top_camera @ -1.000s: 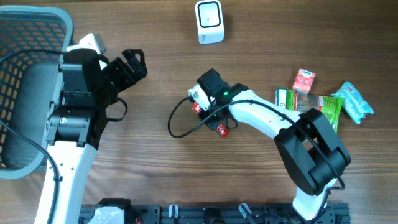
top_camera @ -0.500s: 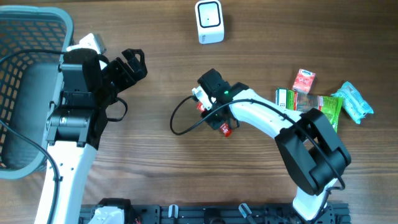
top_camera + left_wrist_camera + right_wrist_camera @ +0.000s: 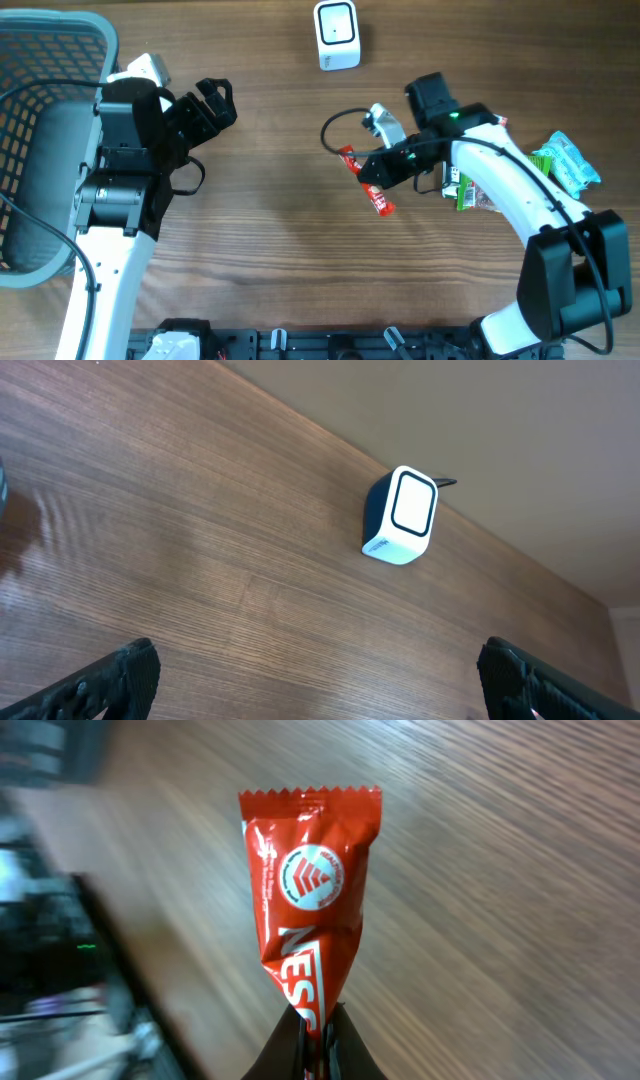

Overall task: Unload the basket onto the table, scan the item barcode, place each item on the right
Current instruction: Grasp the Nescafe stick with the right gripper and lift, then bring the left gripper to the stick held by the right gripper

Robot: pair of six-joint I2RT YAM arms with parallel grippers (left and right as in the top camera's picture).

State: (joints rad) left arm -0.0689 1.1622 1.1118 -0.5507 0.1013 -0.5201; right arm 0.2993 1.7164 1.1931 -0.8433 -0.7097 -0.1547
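The item is a red candy bar wrapper [image 3: 366, 182] with white lettering, hanging over the mid-table. My right gripper [image 3: 383, 168] is shut on it. In the right wrist view the wrapper [image 3: 315, 890] stands up from the pinched jaws of that gripper [image 3: 318, 1025], its zigzag end on top, above the wood. No barcode shows on the visible face. The white scanner [image 3: 337, 34] stands at the table's far edge, apart from the bar. My left gripper [image 3: 215, 104] is open near the basket; its view shows the scanner [image 3: 404, 515] ahead, with nothing between the fingers [image 3: 125, 675].
A grey mesh basket [image 3: 50, 60] fills the far left. At the right lie a red carton [image 3: 489, 129], green packets [image 3: 528, 176] and a teal packet [image 3: 570, 164]. A black cable [image 3: 335, 125] loops by the right wrist.
The right gripper closed on the red bar, lifted it off the table and carried it to the right. The left arm has not moved.
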